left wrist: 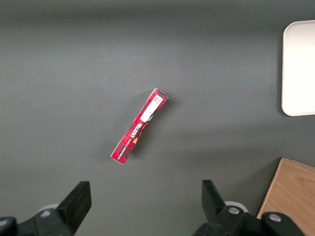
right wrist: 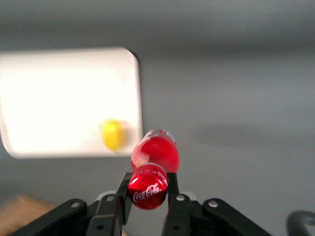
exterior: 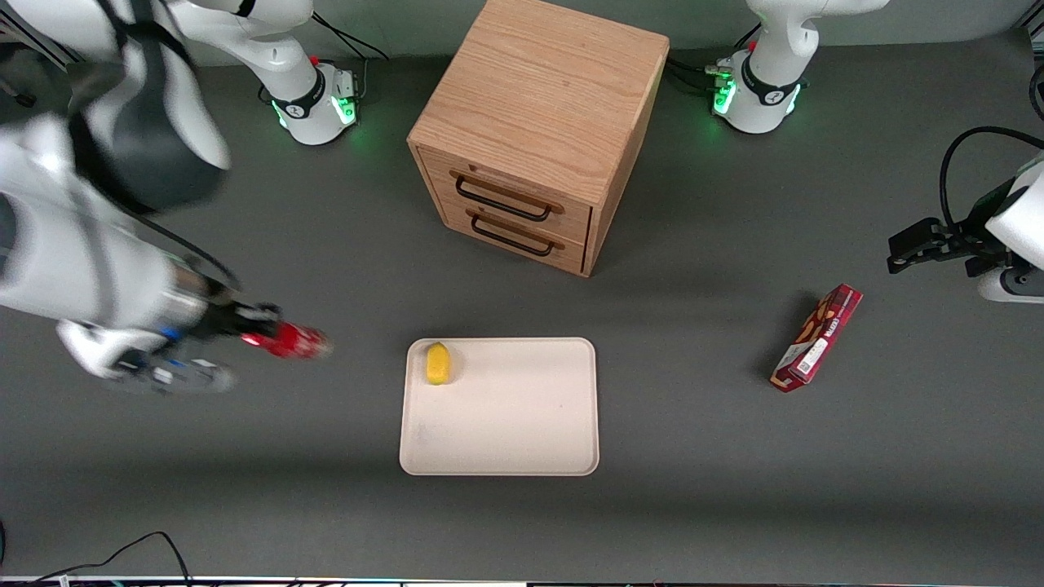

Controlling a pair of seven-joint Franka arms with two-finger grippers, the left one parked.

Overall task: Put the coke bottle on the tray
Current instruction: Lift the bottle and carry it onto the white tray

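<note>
1. Coke bottle point(exterior: 287, 341) – mid-left of the front frame, held off the table by the gripper point(exterior: 251, 333), not yet over the tray point(exterior: 499, 424)

2. Gripper state: narrow, fingers point(right wrist: 173, 190) clamped on the bottle's cap end; wrist view shows cap w/ script logo point(right wrist: 147, 191) pinched between both fingers, body sticking out past the tips

3. Key relation: tray lies to the frame-right of bottle in front view, roughly level w/ it & a bit lower in frame. Clear strip of grey table between bottle's free end and tray's near edge – near, not touching

4. Long axis: bottle lies about horizontal, cap toward the arm, base pointing at the tray. Judgement: a straight carry along that axis brings base over the rim first

5. Lemon-like yellow item point(exterior: 438, 363) sits on tray in its upper-left corner (front frame), i.e. the corner closest to the bottle. Risk, as I read it: setting down too early lands on or against it; open middle of tray looks safer

6. Wooden cabinet point(exterior: 534, 130) at top centre, red snack box point(exterior: 817, 338) at right – both well apart from the path

7. Stage est.: grasp done, transport underway, release still to come
</note>
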